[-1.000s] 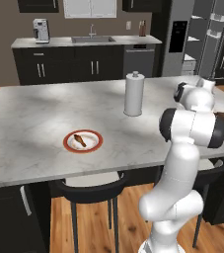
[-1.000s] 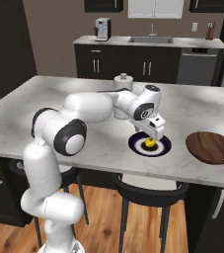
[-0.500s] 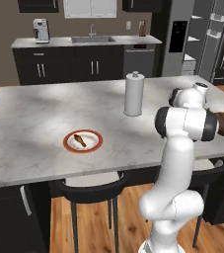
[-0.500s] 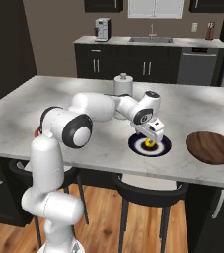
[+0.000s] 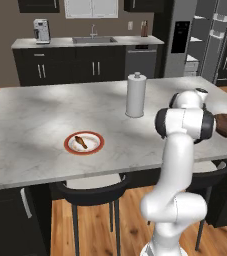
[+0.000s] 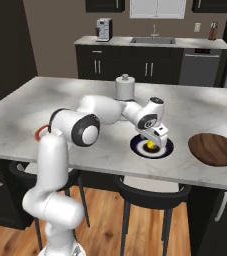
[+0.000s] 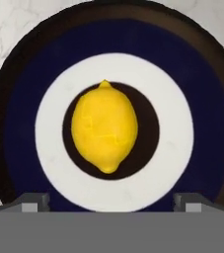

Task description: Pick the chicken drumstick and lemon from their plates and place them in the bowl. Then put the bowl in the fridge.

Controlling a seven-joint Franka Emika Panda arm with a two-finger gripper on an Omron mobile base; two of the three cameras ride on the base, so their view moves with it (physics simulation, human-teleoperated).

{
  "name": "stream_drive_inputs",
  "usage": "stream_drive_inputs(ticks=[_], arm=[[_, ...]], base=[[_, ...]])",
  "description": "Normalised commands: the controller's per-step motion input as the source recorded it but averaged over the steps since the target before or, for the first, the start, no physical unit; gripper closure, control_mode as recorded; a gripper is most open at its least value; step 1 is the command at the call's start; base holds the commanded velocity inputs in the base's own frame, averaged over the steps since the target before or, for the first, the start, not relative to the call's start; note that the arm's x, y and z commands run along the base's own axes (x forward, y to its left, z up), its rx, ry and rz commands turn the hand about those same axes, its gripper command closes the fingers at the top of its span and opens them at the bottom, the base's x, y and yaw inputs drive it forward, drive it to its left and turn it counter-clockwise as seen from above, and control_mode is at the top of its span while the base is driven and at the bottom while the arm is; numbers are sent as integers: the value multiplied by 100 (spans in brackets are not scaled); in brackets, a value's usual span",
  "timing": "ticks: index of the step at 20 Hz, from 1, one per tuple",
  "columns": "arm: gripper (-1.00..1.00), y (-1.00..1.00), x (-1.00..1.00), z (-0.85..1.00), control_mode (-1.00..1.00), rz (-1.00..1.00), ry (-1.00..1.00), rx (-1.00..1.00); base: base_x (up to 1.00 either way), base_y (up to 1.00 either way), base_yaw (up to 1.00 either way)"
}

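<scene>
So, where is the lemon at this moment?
The lemon lies at the centre of the navy-rimmed plate in the hand view. In the right base view it sits under the gripper, left of the wooden bowl.

Item one: the lemon (image 7: 104,126), bright yellow, lying at the middle of what I see, its pointed ends toward top and bottom of the frame. Item two: the navy-rimmed plate (image 7: 192,94) beneath it, white centre, dark shadow ringing the fruit. Item three: marble counter (image 7: 15,20) at the upper corners. My fingertips (image 7: 30,201) sit apart at the lower edge, clear of the lemon.
</scene>
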Motion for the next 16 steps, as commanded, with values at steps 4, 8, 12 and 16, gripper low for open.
stream_drive_inputs(ticks=[4, 8, 12, 16], arm=[[-100, -6, 30, -24, -100, 0, 0, 0], [-100, -9, 32, -17, -100, 0, 0, 0], [-100, -11, 26, -13, -100, 0, 0, 0], [-100, -11, 15, -13, -100, 0, 0, 0]], base=[[0, 0, 0], [0, 0, 0], [0, 0, 0], [0, 0, 0]])
